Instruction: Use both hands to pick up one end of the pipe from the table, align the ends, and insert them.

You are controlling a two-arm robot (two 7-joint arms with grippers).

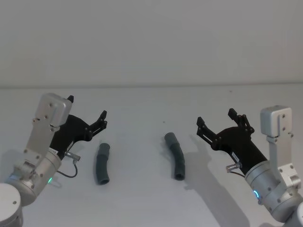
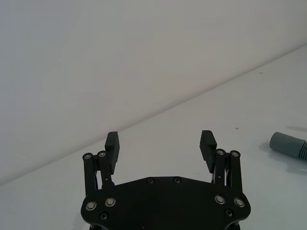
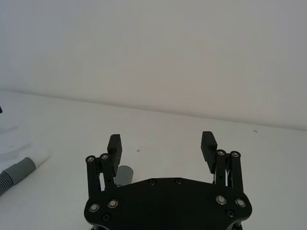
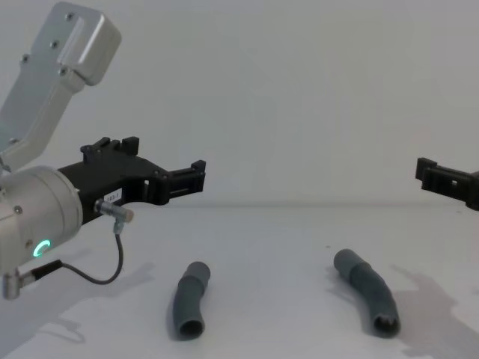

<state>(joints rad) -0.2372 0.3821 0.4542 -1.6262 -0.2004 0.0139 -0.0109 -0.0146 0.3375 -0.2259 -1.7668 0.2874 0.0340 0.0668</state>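
Two dark grey ribbed hose pieces lie well apart on the white table (image 1: 142, 201). The left gripper (image 1: 87, 106), fingers spread, is up in the air, away from the left hose piece (image 1: 102, 163). The right gripper (image 1: 216, 117), also spread, is up in the air, away from the right hose piece (image 1: 175, 155), touching neither.

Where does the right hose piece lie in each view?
Head: right hose piece, centre-right.
Chest: same piece, lower right.
Left wrist: probably the cuff beyond the left gripper.
Right wrist: probably the grey bit behind the right gripper's finger.
Shared landmark: the table's far edge.
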